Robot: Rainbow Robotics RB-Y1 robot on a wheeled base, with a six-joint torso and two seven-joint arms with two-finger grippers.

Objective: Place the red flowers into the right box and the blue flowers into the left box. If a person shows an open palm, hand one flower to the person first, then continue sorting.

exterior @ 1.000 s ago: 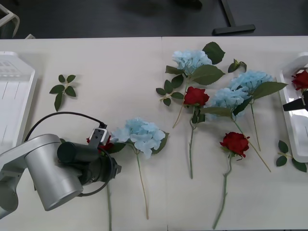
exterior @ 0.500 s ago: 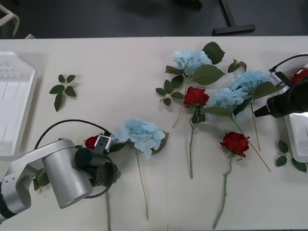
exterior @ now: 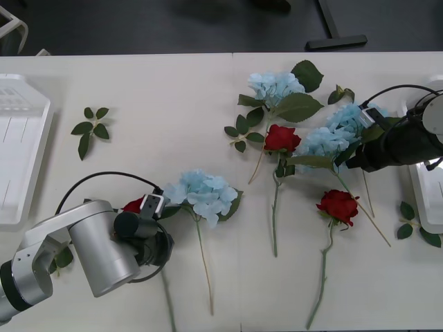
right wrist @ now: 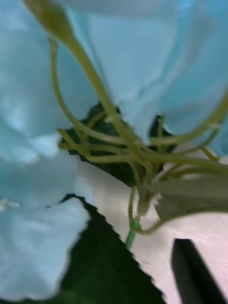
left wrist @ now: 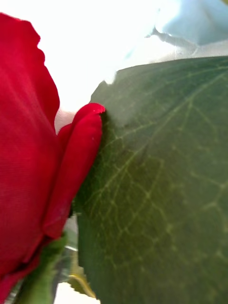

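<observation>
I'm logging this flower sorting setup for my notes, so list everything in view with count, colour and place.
blue hydrangeas: four, pale blue; one left of centre, one at the far middle, two overlapping at the right.
red roses: three visible, deep red; two in the middle of the table, one at the left gripper.
loose leaf sprigs: five, green; one far left, one by the left arm, two by the far-middle hydrangea, one beside the right box.
left box: one, white; at the table's left edge.
right box: one, white; at the table's right edge, partly behind the right arm.
table: one, off-white.
left gripper: one, grey arm; at the leftmost rose.
right gripper: one, black; at the right hydrangea pair.
</observation>
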